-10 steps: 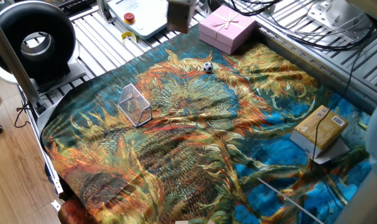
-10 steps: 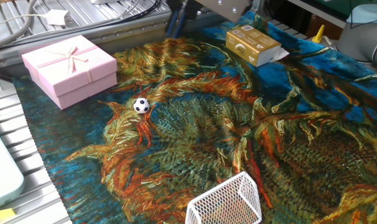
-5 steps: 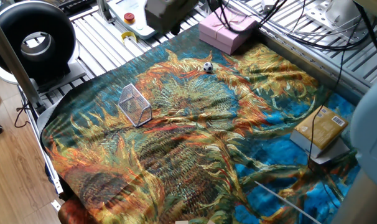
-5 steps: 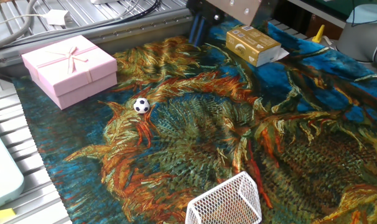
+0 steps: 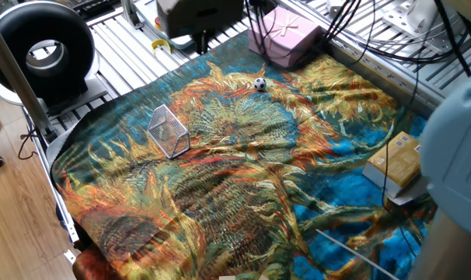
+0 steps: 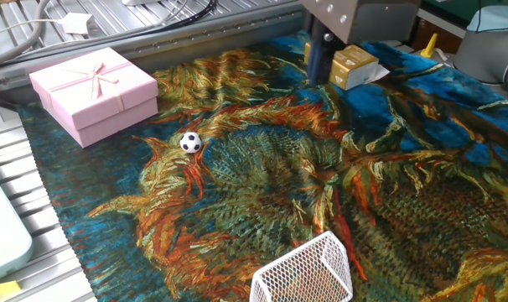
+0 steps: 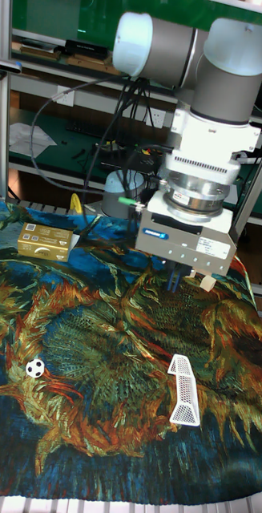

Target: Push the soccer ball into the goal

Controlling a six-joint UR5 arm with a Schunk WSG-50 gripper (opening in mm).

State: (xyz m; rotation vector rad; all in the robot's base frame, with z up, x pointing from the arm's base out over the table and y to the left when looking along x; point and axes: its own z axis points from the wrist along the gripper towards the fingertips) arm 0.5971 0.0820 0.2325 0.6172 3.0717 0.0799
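Observation:
The soccer ball (image 5: 259, 84) (image 6: 190, 142) (image 7: 35, 368), tiny and white with black patches, rests on the painted cloth near the pink gift box. The wire-mesh goal (image 5: 169, 131) (image 6: 304, 270) (image 7: 183, 390) stands well apart from it, toward the cloth's opposite side. My gripper (image 5: 199, 40) (image 6: 318, 60) (image 7: 172, 280) hangs above the cloth with its dark fingers pressed together and nothing between them. It is far from the ball, close to the yellow box in the other fixed view. In the tall fixed view it hovers just behind the goal.
A pink gift box (image 5: 286, 35) (image 6: 93, 91) sits at the cloth's edge near the ball. On the far side lies a yellow box (image 5: 395, 159) (image 6: 355, 65) (image 7: 44, 240). A black ring-shaped device (image 5: 45, 50) stands off the cloth. Cables trail behind the arm.
The gripper has swept sideways above the cloth, away from the gift box and over toward the goal's side. Ball and goal have not moved.

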